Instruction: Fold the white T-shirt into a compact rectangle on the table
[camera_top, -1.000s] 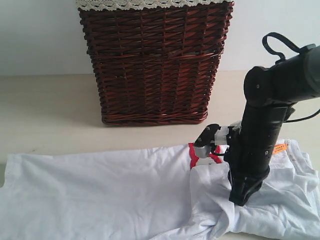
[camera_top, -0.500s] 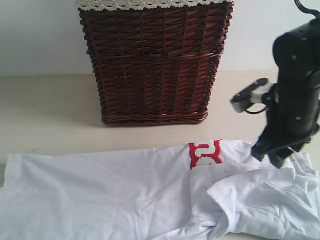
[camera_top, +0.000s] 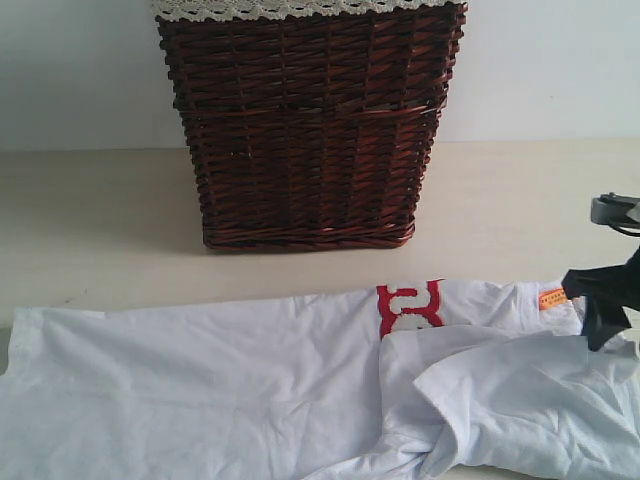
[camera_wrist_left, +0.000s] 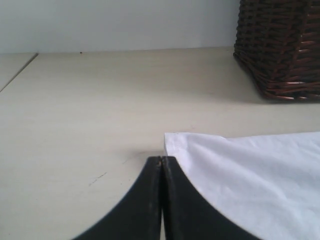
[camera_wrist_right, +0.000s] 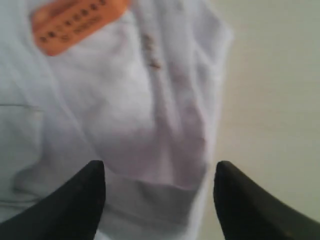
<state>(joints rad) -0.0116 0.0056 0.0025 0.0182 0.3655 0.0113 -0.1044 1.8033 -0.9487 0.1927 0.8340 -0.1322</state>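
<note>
Beige table (camera_top: 100, 220) bears wrinkled white T-shirt (camera_top: 200, 390); right pincer (camera_wrist_right: 159, 167) gapes empty, left pincer (camera_wrist_left: 161, 160) closed

The bench (camera_top: 90, 210) is a broad, pale beige, matte top that runs back to a plain white wall (camera_top: 80, 70). Toward the back a dark reddish-brown wicker basket (camera_top: 305, 130) stands upright, with white lace trim (camera_top: 300, 8) along its rim. In front of it, clear of its base, the white T-shirt (camera_top: 200, 390) lies spread across the near part of the bench. Its left stretch lies flat and lightly creased. Its right part is folded over itself in rumpled layers. A red band (camera_top: 408, 305) with white letters shows at the fold, and a small orange label (camera_top: 552, 297) sits farther right.
</note>
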